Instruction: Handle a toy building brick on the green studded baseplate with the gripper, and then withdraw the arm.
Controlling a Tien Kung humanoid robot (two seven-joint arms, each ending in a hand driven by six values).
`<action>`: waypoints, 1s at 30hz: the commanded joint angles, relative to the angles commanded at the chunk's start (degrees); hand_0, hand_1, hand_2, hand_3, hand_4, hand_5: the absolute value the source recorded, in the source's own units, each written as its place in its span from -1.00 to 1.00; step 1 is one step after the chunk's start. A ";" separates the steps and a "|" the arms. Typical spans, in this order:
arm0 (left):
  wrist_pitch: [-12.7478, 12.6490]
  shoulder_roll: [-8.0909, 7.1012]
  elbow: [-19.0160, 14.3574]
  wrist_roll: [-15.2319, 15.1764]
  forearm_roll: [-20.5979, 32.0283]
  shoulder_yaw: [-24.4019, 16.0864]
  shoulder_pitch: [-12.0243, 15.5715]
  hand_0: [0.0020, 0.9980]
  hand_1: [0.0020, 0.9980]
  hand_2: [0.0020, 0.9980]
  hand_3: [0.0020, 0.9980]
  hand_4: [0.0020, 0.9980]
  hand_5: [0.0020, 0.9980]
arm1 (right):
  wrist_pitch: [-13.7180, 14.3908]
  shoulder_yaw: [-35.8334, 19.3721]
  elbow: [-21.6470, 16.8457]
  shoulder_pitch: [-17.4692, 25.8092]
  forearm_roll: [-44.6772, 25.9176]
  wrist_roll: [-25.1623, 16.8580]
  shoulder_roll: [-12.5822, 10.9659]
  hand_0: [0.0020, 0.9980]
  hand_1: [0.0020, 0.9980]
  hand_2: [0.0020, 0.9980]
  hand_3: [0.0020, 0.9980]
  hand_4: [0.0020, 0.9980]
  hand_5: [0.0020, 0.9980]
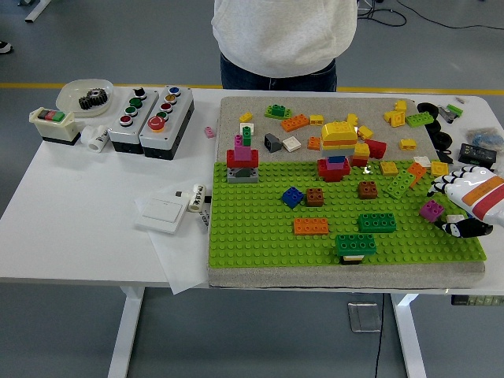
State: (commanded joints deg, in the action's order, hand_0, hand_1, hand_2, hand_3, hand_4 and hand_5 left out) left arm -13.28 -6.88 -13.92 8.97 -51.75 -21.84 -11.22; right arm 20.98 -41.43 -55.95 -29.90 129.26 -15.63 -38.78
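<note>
The green studded baseplate (pixel 260 228) lies on a grey mat on the white table. A small magenta brick (pixel 431 209) sits on its right side. My right hand (pixel 446 209), white with black fingers, comes in from the right edge. Its fingers (pixel 439 189) are spread on either side of the magenta brick, close to it, without closing on it. Other bricks on the plate: a green one (pixel 377 222), a dark green stack (pixel 355 245), an orange one (pixel 311 226), a blue one (pixel 292 197) and a red and grey tower (pixel 242 161). The left arm is out of view.
Several loose bricks (pixel 339 130) lie on the grey mat behind the plate. A person (pixel 276 39) stands at the far side, hands out of view. Button boxes (pixel 151 118), a bowl with a gear (pixel 85 96) and a white switch plate (pixel 163 210) lie to the left.
</note>
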 joint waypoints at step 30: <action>0.11 0.00 -0.08 0.02 -0.39 -0.08 0.22 0.51 0.48 0.51 0.22 0.32 0.26 | -4.55 -0.31 -2.69 4.00 -33.53 6.64 1.10 0.30 0.37 0.54 0.43 0.58 -0.16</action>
State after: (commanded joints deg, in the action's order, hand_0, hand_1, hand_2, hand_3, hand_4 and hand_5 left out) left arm -13.17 -6.88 -14.00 9.00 -52.14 -21.93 -11.00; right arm 16.44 -41.74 -58.64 -25.90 95.73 -8.99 -37.68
